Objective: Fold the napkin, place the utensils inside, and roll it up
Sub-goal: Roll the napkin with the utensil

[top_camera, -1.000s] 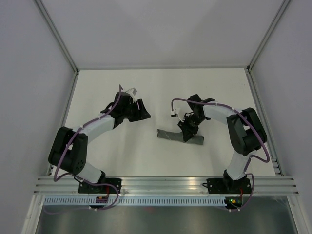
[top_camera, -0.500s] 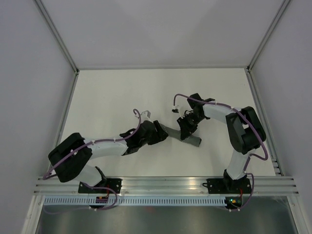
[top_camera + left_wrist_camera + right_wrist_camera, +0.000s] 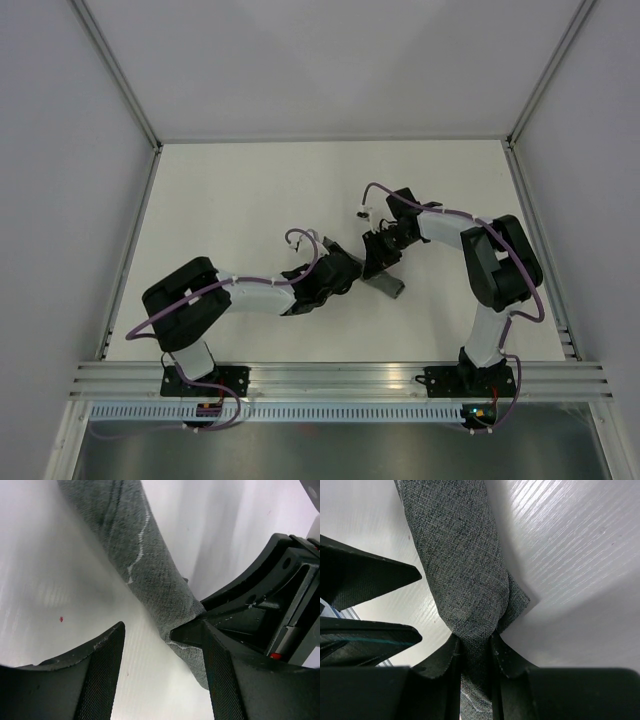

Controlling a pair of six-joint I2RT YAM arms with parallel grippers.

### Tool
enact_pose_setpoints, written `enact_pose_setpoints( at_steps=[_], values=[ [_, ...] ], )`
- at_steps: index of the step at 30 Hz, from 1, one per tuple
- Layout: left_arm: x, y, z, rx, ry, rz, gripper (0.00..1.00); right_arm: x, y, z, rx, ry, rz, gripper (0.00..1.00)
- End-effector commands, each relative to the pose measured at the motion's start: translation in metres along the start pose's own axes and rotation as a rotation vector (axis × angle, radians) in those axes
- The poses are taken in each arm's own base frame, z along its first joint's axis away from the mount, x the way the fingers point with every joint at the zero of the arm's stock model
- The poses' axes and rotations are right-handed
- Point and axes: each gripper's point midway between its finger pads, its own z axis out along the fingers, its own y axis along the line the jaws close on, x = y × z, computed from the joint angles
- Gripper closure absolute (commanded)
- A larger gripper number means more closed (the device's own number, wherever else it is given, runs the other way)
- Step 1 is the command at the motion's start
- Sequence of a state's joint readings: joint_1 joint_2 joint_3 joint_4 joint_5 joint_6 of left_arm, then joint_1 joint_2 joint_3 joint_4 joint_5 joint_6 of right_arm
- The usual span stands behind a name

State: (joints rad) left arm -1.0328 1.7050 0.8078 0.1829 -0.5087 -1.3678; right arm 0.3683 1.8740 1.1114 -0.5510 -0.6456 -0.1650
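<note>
Grey woven napkin, rolled into a narrow tube, lies slantwise at the middle of the white desk
The left hand gapes wide, the roll running between its spread fingers, gripping nothing; the right hand pinches the roll tight near its middle. The cloth looks light, soft and limp, likely to sag or unwind where unsupported, so a hold across the roll's full thickness seems safest
</note>
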Motion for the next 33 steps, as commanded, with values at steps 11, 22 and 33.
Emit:
enact_pose_setpoints(
  at_steps=[11,22,33],
  values=[
    [-0.022,-0.008,0.015,-0.118,-0.146,-0.077,0.38,-0.008,-0.037,0.020,0.100,-0.048,0.113,0.97],
    [-0.027,0.010,0.026,-0.238,-0.161,-0.056,0.42,-0.015,-0.033,0.020,0.066,-0.072,0.137,0.97],
    [-0.031,0.012,0.042,-0.265,-0.164,-0.054,0.41,-0.019,-0.028,0.018,0.026,-0.076,0.176,0.96]
  ],
)
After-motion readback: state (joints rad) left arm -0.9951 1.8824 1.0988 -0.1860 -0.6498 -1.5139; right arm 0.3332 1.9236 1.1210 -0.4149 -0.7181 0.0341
